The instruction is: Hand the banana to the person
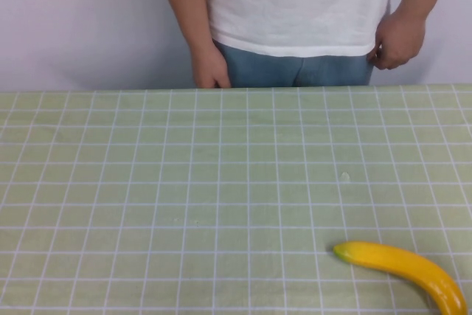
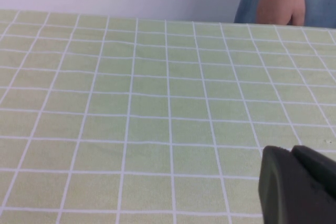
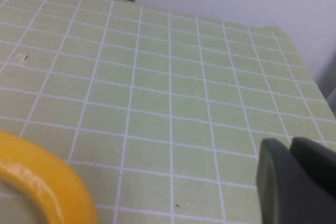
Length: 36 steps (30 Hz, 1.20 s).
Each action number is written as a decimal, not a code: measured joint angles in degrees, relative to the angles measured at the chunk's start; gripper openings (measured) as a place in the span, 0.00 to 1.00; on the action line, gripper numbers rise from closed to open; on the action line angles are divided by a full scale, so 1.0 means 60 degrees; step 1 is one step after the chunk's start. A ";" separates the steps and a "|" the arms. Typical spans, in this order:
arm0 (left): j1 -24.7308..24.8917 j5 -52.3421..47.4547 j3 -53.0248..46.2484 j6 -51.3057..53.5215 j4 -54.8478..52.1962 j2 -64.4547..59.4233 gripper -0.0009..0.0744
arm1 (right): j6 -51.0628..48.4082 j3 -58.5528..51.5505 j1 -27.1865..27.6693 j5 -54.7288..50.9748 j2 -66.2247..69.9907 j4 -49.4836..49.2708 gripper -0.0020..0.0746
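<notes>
The yellow banana [image 1: 402, 263] with a greenish tip lies flat on the table near its front right corner. It also shows in the right wrist view [image 3: 42, 177], close beside my right gripper [image 3: 289, 142], which is shut and empty just above the cloth. My left gripper [image 2: 291, 150] is shut and empty, low over the left part of the table. Neither gripper shows in the high view. The person [image 1: 295, 5] in a white t-shirt and blue jeans stands behind the far edge, both arms hanging down.
The table [image 1: 184, 167] is covered with a pale green cloth with a white grid. A small pale speck [image 1: 345, 175] lies right of the middle. The person's hands [image 1: 210, 71] hang just behind the far edge. A plain white wall is behind.
</notes>
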State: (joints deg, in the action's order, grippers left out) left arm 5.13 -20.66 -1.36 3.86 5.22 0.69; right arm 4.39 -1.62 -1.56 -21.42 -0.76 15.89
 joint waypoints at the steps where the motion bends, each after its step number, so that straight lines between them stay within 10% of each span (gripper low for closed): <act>1: 0.0000 0.0000 0.0000 0.0000 0.0000 0.0000 0.01 | 0.0000 0.0000 0.0000 0.0000 0.0000 0.0000 0.02; 27: 0.0000 0.0000 0.0000 0.0000 0.0000 0.0000 0.01 | 0.0000 0.0000 0.0000 0.0032 0.0000 0.0334 0.02; 36: 0.0000 0.0000 0.0000 0.0000 0.0000 0.0000 0.01 | 0.0000 -0.0018 0.0000 0.2970 0.0000 0.0463 0.02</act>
State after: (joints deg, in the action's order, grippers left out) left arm 5.13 -20.66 -1.36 3.86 5.22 0.69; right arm 4.39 -1.73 -1.56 -3.60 -0.76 18.67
